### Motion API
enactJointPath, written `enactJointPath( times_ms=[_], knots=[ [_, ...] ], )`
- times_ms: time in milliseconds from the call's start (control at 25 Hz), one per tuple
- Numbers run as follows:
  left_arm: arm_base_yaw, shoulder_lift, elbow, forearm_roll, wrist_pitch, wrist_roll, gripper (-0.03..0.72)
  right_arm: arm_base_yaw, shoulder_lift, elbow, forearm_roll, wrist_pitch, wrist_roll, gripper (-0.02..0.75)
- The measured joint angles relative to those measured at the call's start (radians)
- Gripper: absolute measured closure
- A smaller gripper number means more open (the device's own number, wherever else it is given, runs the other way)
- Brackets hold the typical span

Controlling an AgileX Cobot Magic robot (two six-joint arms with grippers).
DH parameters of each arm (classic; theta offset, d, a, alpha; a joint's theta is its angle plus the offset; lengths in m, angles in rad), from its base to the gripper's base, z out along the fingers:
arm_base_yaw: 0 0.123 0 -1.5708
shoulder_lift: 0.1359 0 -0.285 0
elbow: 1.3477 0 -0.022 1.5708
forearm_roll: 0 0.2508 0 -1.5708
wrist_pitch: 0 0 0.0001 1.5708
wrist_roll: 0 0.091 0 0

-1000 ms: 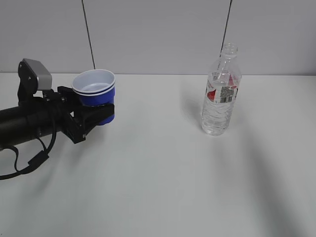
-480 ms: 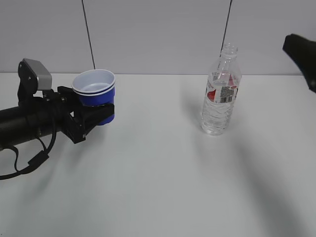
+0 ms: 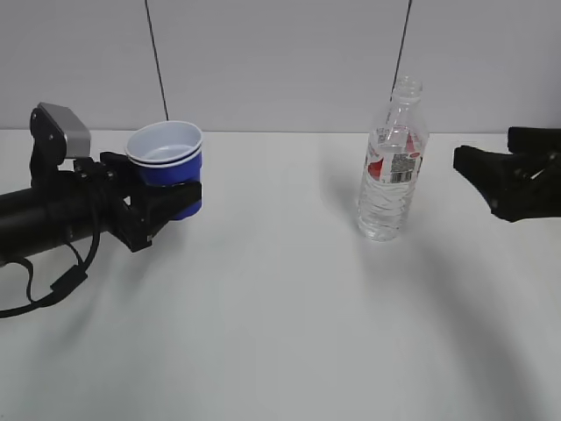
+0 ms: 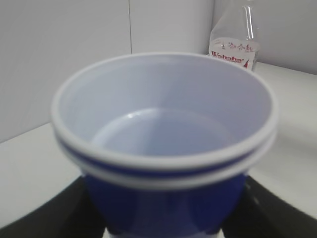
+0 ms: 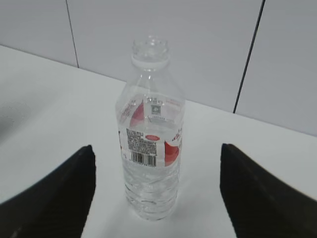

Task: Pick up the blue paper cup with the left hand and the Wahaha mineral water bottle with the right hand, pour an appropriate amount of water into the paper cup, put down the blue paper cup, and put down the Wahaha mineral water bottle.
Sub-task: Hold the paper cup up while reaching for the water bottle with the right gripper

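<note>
The blue paper cup [image 3: 168, 162] with its white inside and doubled white rim is held upright above the table by my left gripper [image 3: 171, 200], which is shut on it. In the left wrist view the cup [image 4: 166, 163] fills the frame, black fingers at both lower sides. The Wahaha mineral water bottle [image 3: 392, 163] stands upright and capless on the table at centre right. My right gripper [image 3: 478, 175] is open, at the right edge, level with the bottle and apart from it. In the right wrist view the bottle [image 5: 151, 144] stands between and beyond the two spread fingers.
The white table [image 3: 280, 316] runs to a pale panelled wall with two dark vertical seams. A loose black cable [image 3: 53, 281] hangs under the left arm. The bottle also shows behind the cup in the left wrist view [image 4: 235, 34].
My right gripper has come into view from the upper right and dropped to the bottle's height. The left gripper with the cup has stayed nearly still.
</note>
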Motion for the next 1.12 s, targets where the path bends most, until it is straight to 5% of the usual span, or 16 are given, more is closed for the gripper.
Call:
enactJointPath(
  times_ms=[280,680,880,1120],
  knots=[
    [0.0,0.0,0.0,-0.007,0.0,0.0,0.216,0.0,0.152,0.0,0.002,-0.125,0.006,0.232],
    [0.0,0.0,0.0,-0.035,0.01,0.0,0.216,0.0,0.284,0.0,0.025,-0.297,0.008,0.237],
    [0.0,0.0,0.0,-0.043,0.01,0.0,0.218,0.0,0.315,0.0,0.038,-0.425,0.003,0.106],
    [0.0,0.0,0.0,-0.045,0.01,0.0,0.218,0.0,0.391,0.0,0.083,-0.459,-0.04,0.071]
  ],
)
